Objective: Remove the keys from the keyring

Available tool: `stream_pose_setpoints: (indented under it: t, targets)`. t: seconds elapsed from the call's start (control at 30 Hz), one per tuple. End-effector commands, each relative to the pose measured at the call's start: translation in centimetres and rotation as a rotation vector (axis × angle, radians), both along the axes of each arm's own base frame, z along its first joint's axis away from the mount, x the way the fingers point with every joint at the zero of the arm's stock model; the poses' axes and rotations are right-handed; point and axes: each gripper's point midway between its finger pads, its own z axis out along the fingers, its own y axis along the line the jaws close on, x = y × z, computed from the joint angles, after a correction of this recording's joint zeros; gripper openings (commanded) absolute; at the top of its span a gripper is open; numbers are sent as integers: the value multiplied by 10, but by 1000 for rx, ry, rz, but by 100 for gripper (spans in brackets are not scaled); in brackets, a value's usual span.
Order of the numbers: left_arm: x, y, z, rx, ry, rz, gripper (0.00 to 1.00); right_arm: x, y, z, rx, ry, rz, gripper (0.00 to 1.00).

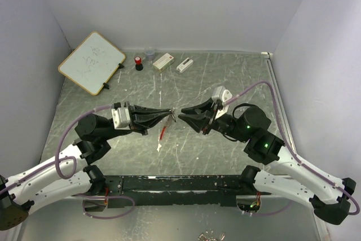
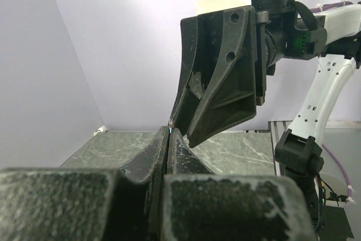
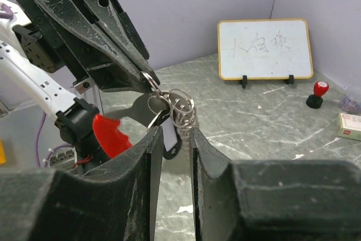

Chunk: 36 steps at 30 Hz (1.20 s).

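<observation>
**A:** Left gripper (image 3: 145, 76)?

**B:** Clenched. Its tips pinch one thin loop of the keyring (image 3: 180, 105). In the right wrist view it reaches in from the upper left, and the loop sits right at its point.

**A:** And the right gripper (image 3: 176, 131)?

**B:** Its fingers rise from the bottom of that same view with a narrow gap between them. The stacked rings sit just above the gap, close to the right-hand finger. A flat piece (image 3: 169, 139) hangs down into the gap. I cannot tell whether the fingers squeeze anything.

**A:** Where is the red clip (image 3: 110, 135)?

**B:** Left of centre, below the left gripper, hanging beside the left-hand finger.

**A:** What about from above?

**B:** The two grippers meet tip to tip at the middle of the frame, over the table (image 1: 225, 83). The keyring is between the tips. A thin red streak with a pale end trails from there toward the lower left.

**A:** Anything further out?

**B:** Yes, along the table's far edge, at the top of the frame. A whiteboard (image 1: 91, 62) stands propped at the upper left. To its right are a red-capped bottle (image 1: 138, 63), a clear cup (image 1: 149, 53), a tan box (image 1: 163, 61) and a white box (image 1: 184, 65). All are well apart from the grippers.
</observation>
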Motion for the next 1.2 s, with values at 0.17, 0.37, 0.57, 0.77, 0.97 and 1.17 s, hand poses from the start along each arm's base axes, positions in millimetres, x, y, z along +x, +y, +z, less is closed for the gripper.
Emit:
stream_pose_setpoints:
  t: [0.17, 0.37, 0.57, 0.77, 0.97, 1.17]
  targets:
    - [4, 5, 13, -80, -22, 21, 7, -1, 8, 9, 27, -2, 30, 25]
    - [3, 4, 10, -87, -14, 11, 7, 2, 14, 9, 26, 0, 36, 24]
    - [4, 2, 7, -84, -4, 3, 7, 1, 18, 13, 34, -8, 57, 24]
    - [9, 1, 3, -80, 10, 24, 7, -4, 17, 19, 39, -13, 75, 25]
    - [13, 4, 3, -80, 11, 52, 7, -7, 11, 20, 40, -11, 71, 25]
    - [13, 6, 6, -98, 11, 52, 7, -7, 14, 14, 35, 12, 80, 25]
